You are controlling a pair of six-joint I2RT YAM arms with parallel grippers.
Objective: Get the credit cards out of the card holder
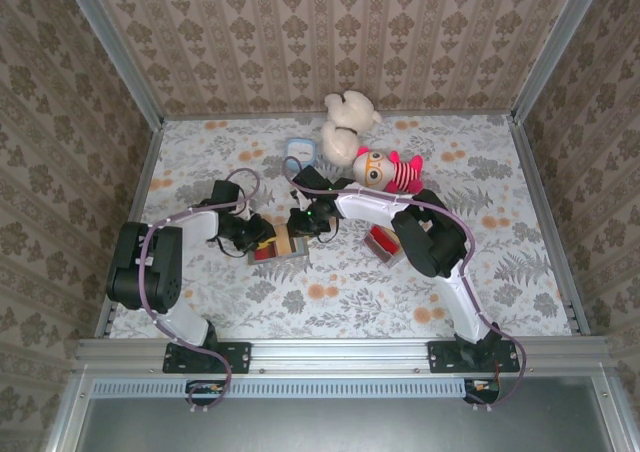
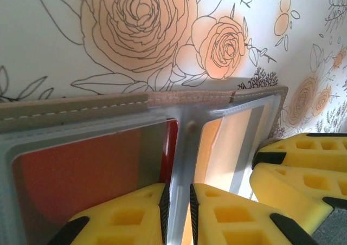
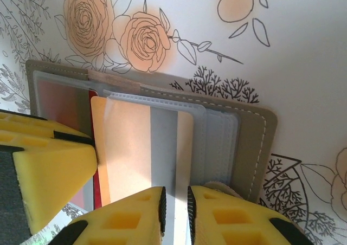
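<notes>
1. The left gripper (image 2: 178, 196), bottom centre, is closed on a clear sleeve of the holder (image 2: 81, 112).
2. The right gripper (image 3: 175, 196), bottom centre, pinches the pale card (image 3: 135, 147) by its edge.
3. The holder lies open on the table (image 1: 500, 172), centre-left of the top view.

Credit cards (image 3: 130, 147), lower edges out-of-frame

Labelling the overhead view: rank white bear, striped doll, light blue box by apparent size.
1. white bear, only slightly ahead
2. striped doll
3. light blue box, clearly smallest
</notes>
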